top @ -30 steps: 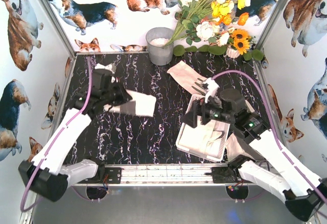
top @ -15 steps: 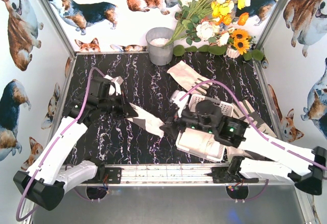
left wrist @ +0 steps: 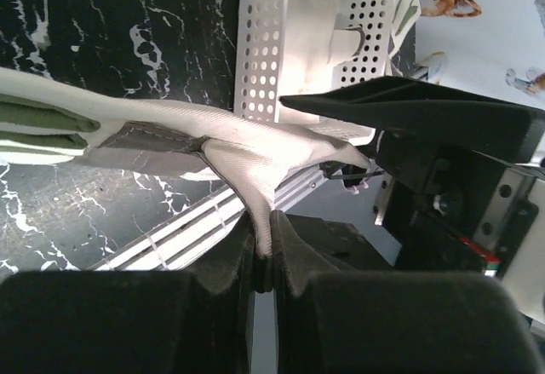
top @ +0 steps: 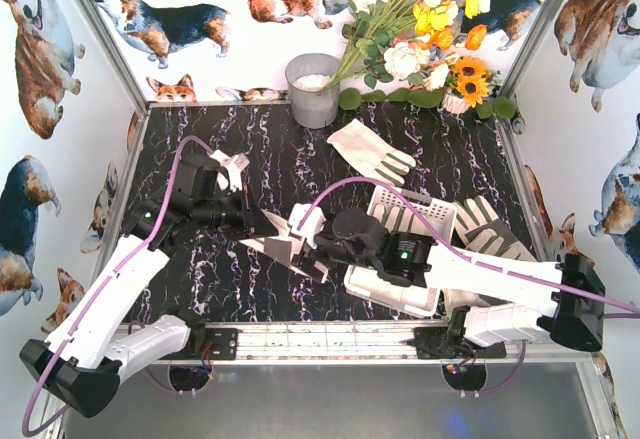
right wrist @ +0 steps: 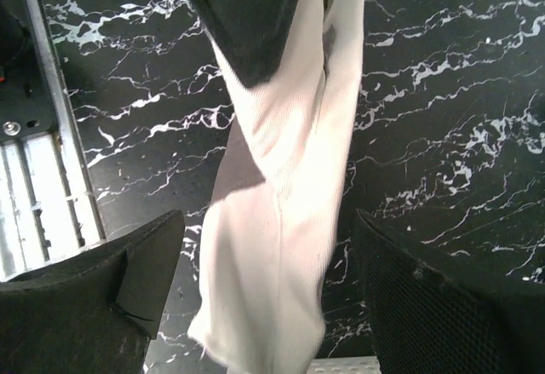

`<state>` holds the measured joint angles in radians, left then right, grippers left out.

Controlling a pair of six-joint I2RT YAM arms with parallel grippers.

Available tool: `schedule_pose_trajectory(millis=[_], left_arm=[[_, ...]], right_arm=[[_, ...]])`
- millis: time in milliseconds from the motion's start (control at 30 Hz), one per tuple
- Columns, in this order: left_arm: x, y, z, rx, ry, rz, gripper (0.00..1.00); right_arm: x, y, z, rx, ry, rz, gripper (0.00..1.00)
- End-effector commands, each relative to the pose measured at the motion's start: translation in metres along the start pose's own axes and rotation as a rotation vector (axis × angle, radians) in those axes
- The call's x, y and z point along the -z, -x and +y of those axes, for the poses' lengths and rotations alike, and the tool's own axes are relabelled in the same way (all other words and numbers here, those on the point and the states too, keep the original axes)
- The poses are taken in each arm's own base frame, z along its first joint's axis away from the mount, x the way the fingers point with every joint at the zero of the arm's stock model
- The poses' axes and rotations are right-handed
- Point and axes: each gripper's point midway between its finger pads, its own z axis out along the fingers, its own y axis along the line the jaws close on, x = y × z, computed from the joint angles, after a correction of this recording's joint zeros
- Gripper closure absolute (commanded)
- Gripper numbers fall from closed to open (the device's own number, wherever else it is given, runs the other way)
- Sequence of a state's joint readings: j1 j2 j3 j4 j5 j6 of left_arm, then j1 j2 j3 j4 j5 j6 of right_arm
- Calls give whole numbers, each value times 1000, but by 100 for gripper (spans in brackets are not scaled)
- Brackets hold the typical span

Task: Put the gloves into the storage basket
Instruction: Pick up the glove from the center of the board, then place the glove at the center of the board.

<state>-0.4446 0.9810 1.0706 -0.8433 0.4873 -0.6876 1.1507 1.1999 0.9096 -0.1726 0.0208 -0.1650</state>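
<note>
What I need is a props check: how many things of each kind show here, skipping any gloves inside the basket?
Loose gloves in plain view: 4 (held glove in the left gripper, back glove, two gloves on the right)
Storage basket: 1
Metal bucket: 1
Flower bunch: 1
Total: 7

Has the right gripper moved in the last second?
Yes. The right gripper swung left, off the left edge of the storage basket, its open jaws now astride the glove held by the left gripper.
</note>
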Motion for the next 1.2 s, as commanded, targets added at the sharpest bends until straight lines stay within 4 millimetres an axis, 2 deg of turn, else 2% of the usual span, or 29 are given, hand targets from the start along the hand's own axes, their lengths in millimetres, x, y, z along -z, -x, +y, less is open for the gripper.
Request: schedule_pose_trajectory(millis=[0,100,300,500,633,667,700,833,933,1033,1167], left_arm=[[0,-6,-14,-14,-65,19,100],[-1,-10,-17,-22,-72,32,100],[-1,-12,-24,-32,-85,32,100],[-3,-12,-22,-34,-75,28,100],[-1,-1,-21,-31,-45,-31,100],[0,2,-20,-30,-36,-52,99],[1,8,-20,-32,-25,-84,93],[13,31,-23,-49,-9,-228,56],[26,50,-21,-55,19,-358,39],[37,62,-10,-36,65,-469,35],[41,59,20,43,135,-558,39]], right_arm=[[-5,55,-17,60,-78,-167,20],[-12,59,-16,68,-71,-178,28],[-23,54,-16,52,-76,-151,55],[-18,56,-17,4,-87,-174,79],[-12,56,-16,-60,-95,-197,98],[-11,54,-16,-86,-101,-200,100],[-10,51,-17,-117,-111,-201,100],[-5,36,-22,-296,-175,-209,100],[-3,28,-24,-468,-215,-237,100],[-7,24,-23,-630,-231,-254,100],[-18,13,-25,-841,-282,-255,100]])
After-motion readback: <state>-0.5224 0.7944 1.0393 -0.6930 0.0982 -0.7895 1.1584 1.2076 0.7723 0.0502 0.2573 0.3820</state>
